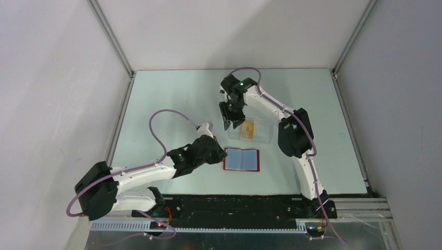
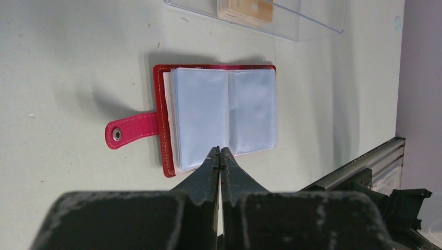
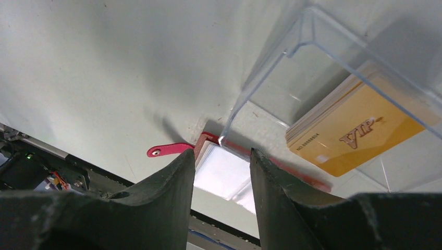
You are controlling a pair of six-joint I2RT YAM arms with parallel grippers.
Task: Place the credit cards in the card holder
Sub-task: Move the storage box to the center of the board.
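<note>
Pale green worktop (image 1: pixel 172 99), grey walls (image 1: pixel 52 78) boxing it in. Red card holder (image 1: pixel 241 159) lies open. Left jaws pinched together, right jaws parted, both empty.

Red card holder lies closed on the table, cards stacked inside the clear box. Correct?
Not quite: the card holder lies open, its blue-grey pages facing up, as the left wrist view shows. The cards are stacked inside the clear box, as stated.
</note>
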